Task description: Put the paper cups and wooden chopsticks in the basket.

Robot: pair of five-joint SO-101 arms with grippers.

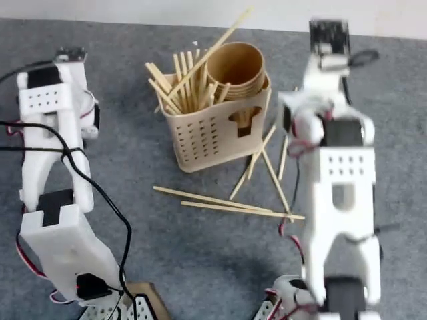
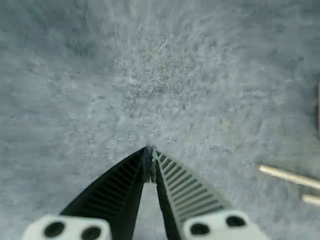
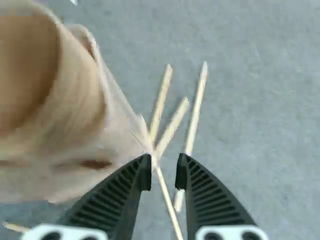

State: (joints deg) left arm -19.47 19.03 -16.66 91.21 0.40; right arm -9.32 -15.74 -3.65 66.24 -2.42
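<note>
**A:** Looking at the right arm [image 1: 337, 173], how do its jaws stand?

**B:** Slightly parted, gripping nothing. One thin chopstick [image 3: 164, 187] on the desk [image 1: 200, 267] lines up between the tips, just right of the basket [image 1: 213, 143].

**A:** And the rest of the task's things?

**B:** The paper cups [image 1: 235, 67] sit stacked in the basket with a bundle of sticks. Several loose sticks [image 1: 267, 163] lie crossed against its right side, and two long ones [image 1: 220, 202] lie nearer, in the middle.

**A:** So what can go wrong?

**B:** I judge the crossed sticks to be the trouble. Closing on one may drag or flick its neighbours. A thin round stick can also roll out of the jaws or get pinched near one end and swing.

**A:** And the basket?

**B:** It's so close that a sideways nudge could shove or tip it, spilling what's already inside.

**A:** The left arm [image 1: 50, 133]?

**B:** Its jaws are closed on nothing, above bare desk on the left. The long pair lies apart from it, to its right.
</note>
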